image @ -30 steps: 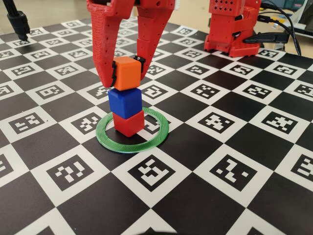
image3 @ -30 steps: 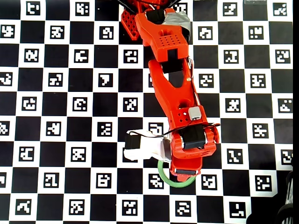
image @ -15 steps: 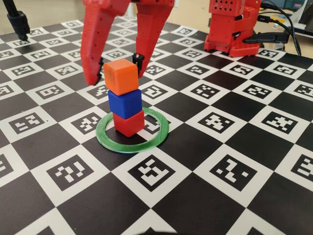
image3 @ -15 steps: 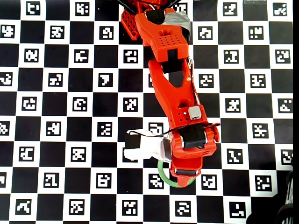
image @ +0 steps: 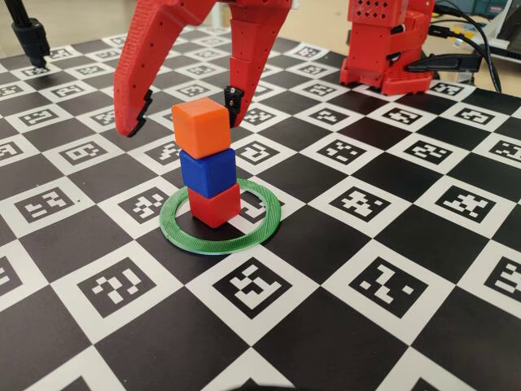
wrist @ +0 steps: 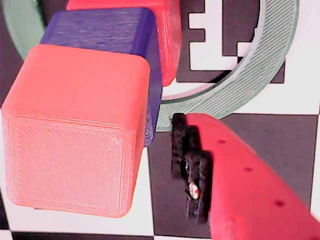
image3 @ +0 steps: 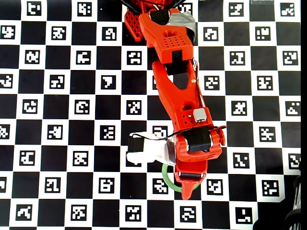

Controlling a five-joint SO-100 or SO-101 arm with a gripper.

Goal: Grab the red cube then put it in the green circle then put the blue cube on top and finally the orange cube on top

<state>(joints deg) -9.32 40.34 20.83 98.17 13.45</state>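
arm (image3: 175,91) – red printed plastic | black finger pads (wrist: 187,170) | black motors

Tabletop (image: 383,342): black-and-white checkerboard, coded marker in each white square. Black stand (image: 31,37) at far left corner, fixed view. Black cables (image: 480,37) at far right.

Low front, wrist close-up, top-down.

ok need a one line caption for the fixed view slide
Open gripper straddles the orange cube topping the blue cube and red cube inside the green circle.
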